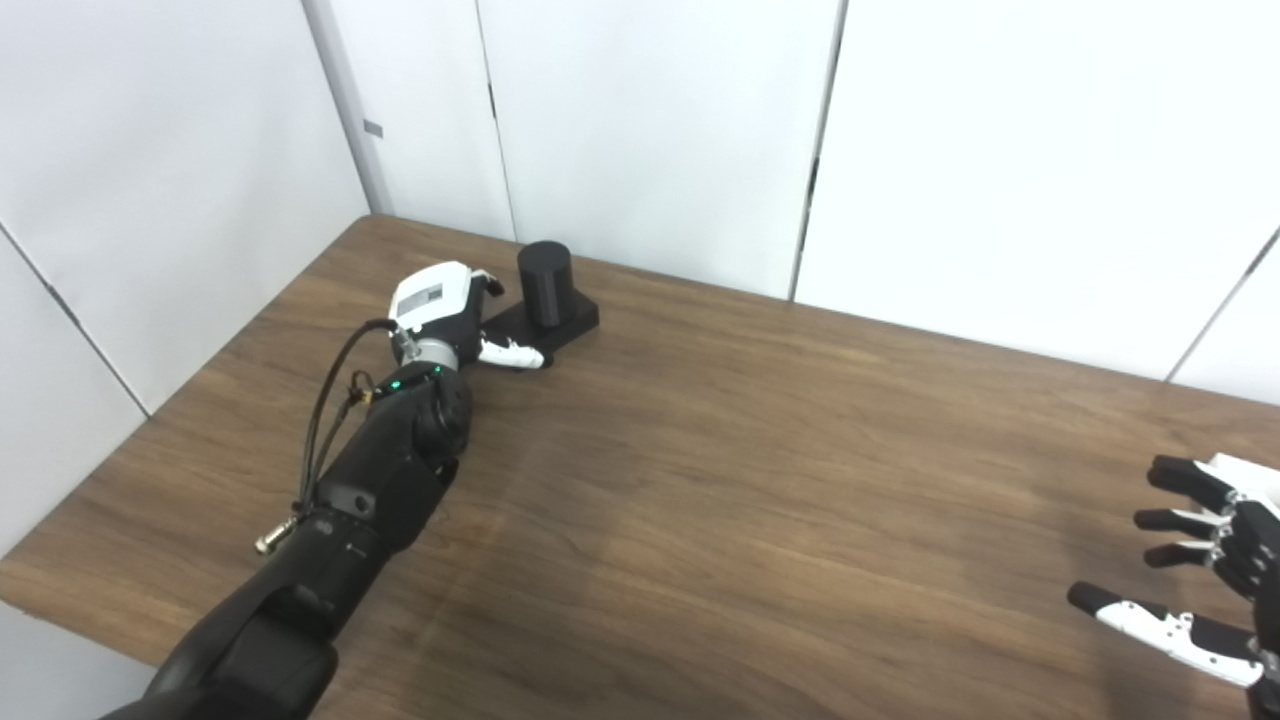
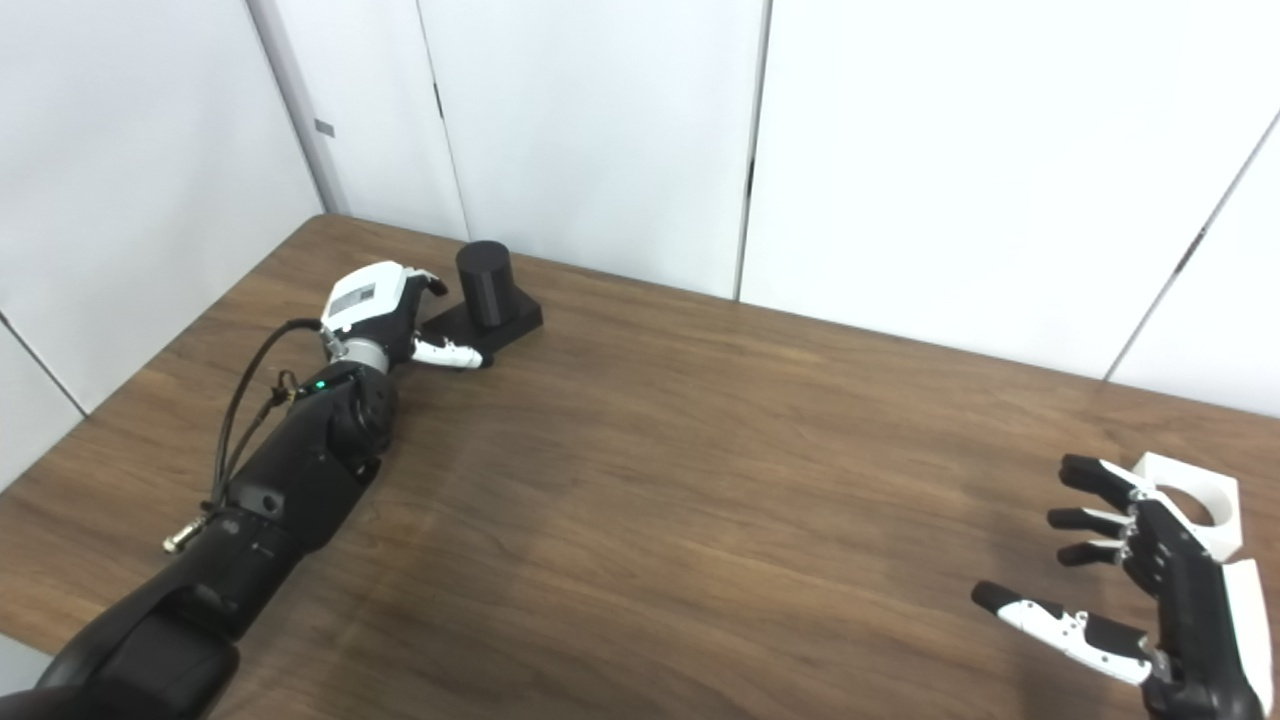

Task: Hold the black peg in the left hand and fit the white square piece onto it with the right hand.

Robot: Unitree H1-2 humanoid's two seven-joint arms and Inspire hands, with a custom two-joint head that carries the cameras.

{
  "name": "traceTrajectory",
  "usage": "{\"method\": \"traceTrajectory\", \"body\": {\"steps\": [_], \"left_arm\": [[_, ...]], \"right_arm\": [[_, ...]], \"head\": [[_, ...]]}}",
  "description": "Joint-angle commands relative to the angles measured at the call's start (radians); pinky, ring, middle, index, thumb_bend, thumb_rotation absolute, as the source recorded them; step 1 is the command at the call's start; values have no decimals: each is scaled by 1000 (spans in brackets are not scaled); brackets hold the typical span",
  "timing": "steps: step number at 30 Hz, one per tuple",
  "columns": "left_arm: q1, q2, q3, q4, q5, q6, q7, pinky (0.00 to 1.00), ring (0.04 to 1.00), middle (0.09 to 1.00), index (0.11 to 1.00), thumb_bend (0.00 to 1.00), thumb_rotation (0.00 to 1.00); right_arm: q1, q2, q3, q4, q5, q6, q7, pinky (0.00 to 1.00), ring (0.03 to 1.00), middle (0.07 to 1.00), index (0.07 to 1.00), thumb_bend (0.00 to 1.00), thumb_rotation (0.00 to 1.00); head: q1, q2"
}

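Note:
The black peg is a short upright cylinder on a flat black square base, standing on the wooden table at the far left. My left hand sits against the base's left side, thumb stretched along its front edge and fingers toward the peg. I see no closed hold on it. The white square piece, with a round hole, lies flat near the table's right edge. My right hand hovers just in front of it, fingers spread, holding nothing, and it hides part of the piece.
White wall panels close off the table's far edge right behind the peg. The table's left edge runs beside my left forearm. Bare wood stretches between the two hands.

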Motion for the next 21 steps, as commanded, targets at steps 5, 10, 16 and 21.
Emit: {"method": "traceTrajectory", "body": {"steps": [5, 10, 16, 21], "left_arm": [[-34, 32, 9, -15, 5, 1, 37, 759, 939, 922, 789, 1000, 347], [-20, 40, 4, -12, 11, 2, 36, 737, 929, 920, 780, 1000, 369], [5, 46, 15, -34, -1, 4, 22, 772, 934, 921, 778, 993, 363], [32, 46, 19, -42, -11, 3, 17, 728, 925, 907, 724, 970, 349]], "right_arm": [[-16, -15, -13, -34, 13, -41, -3, 487, 636, 755, 736, 541, 0], [-13, -15, -15, -33, 14, -46, -4, 495, 640, 755, 739, 542, 0], [-12, -7, -22, -36, 40, -32, -3, 530, 670, 780, 821, 529, 0], [-12, -14, -27, -28, 41, -42, -6, 526, 674, 781, 829, 526, 0]], "head": [[3, 4], [4, 6], [7, 13], [8, 19]]}}
